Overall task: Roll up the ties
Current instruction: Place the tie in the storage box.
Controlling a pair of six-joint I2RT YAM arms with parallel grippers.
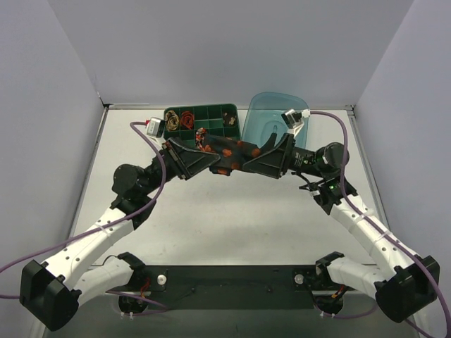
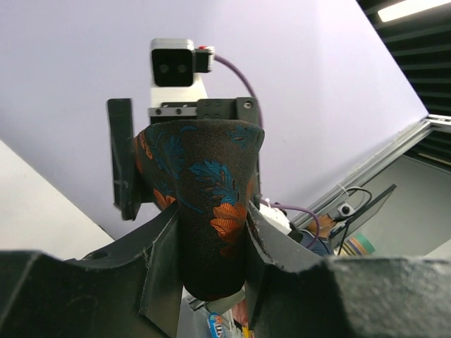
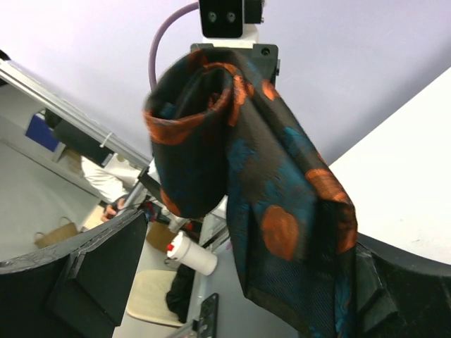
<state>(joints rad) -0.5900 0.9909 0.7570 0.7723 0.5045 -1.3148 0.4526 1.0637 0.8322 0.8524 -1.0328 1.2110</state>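
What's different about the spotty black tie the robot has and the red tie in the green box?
The black tie has orange-red blotches; the red tie is red all over. The black tie is up in the air; the red tie sits in the green box. The black tie hangs partly loose; the red tie is a small coil. Both are ties.

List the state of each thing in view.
black tie: partly rolled, held up between both arms.
left pincer: shut on black tie.
right pincer: open, tie draped on one finger.
gold-black tie: coiled, in green tray.
red tie: coiled, in tray.
teal bin: open, beside tray.
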